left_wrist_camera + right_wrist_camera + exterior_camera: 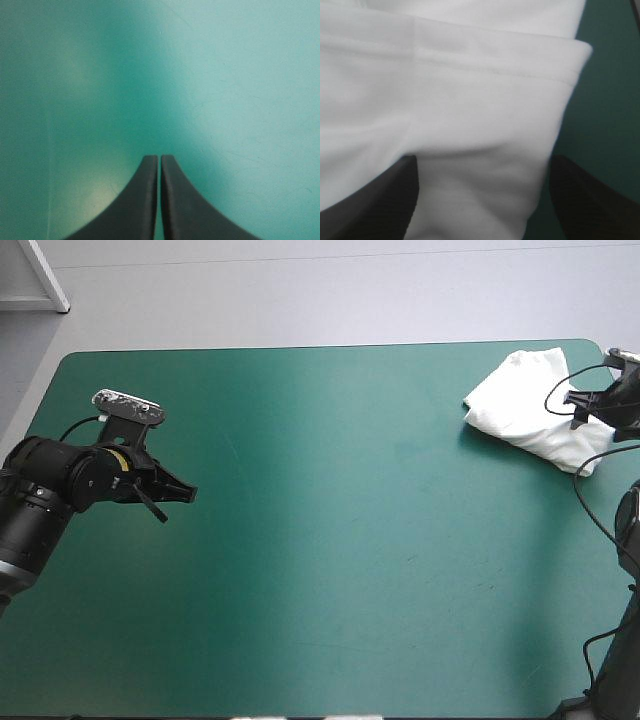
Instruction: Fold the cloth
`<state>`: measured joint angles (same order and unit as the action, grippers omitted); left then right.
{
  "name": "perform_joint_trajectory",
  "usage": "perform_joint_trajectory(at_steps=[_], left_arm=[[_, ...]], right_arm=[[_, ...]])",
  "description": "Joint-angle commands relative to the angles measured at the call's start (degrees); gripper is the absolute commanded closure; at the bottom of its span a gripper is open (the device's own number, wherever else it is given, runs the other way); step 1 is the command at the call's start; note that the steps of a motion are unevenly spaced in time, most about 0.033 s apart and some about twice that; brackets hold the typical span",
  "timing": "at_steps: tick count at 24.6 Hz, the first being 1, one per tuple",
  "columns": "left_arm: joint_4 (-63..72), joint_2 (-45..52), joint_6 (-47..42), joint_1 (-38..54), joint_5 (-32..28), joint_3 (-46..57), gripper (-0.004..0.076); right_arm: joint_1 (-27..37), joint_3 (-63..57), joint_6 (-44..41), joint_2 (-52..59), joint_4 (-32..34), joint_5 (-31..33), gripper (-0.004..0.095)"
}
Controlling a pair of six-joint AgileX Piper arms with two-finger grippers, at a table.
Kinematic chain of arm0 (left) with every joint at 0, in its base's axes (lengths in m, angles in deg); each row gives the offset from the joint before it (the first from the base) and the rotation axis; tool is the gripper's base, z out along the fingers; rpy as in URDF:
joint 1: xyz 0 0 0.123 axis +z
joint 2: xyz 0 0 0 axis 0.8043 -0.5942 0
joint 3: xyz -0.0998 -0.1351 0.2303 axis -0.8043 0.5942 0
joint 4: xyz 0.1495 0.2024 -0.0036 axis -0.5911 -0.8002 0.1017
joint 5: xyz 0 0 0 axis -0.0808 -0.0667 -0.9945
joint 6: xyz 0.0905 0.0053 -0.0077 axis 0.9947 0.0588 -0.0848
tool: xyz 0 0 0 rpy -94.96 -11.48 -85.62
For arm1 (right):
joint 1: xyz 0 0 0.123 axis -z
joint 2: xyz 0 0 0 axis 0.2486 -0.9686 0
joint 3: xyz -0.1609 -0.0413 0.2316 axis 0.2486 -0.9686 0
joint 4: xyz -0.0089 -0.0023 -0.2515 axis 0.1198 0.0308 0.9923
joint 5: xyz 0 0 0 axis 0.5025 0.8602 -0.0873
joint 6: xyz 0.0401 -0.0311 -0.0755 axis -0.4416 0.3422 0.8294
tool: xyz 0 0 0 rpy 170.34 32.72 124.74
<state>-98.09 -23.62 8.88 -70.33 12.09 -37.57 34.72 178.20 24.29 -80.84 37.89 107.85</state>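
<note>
Folded T-shirt (525, 405) sits at the table's far right corner.
Right gripper (482, 160) over it, black fingers (380, 200) spread wide, white cloth between them, unclamped; left gripper (160, 157) pinched tight and empty above the teal-green cover (330, 540) near the left edge.

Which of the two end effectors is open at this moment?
The right end effector: its fingers stand apart over the T-shirt. The left end effector is shut above bare teal-green cover.
</note>
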Motion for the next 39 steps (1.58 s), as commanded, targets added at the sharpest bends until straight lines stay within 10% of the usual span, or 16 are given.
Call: perform_joint_trajectory(at_steps=[1,10,16,22,28,39], left_arm=[[-0.7,1.6,0.2,0.0,-3.5,-1.5,0.0705],[-0.8,2.4,0.2,0.0,-15.8,-1.5,0.0705],[-0.3,2.6,0.2,0.0,-22.7,-1.5,0.0705],[-0.3,4.2,0.1,0.0,-25.7,-1.5,0.0705],[-0.2,6.8,1.4,0.0,-31.6,6.6,0.0705],[2.7,27.9,1.7,0.0,-43.3,43.7,0.0705]], right_arm=[[0.3,2.4,-1.5,7.3,2.6,-1.5,0.0226],[0.3,2.4,-1.7,18.6,0.4,-1.5,0.0914],[-3.1,0.7,3.0,27.6,-14.3,-1.5,0.0925],[-18.5,-8.0,7.3,38.5,-5.2,-3.2,0.0924],[-41.1,-46.8,7.0,58.7,1.5,-37.3,0.0925],[-42.4,-99.1,7.1,82.2,0.0,-63.0,0.0925]])
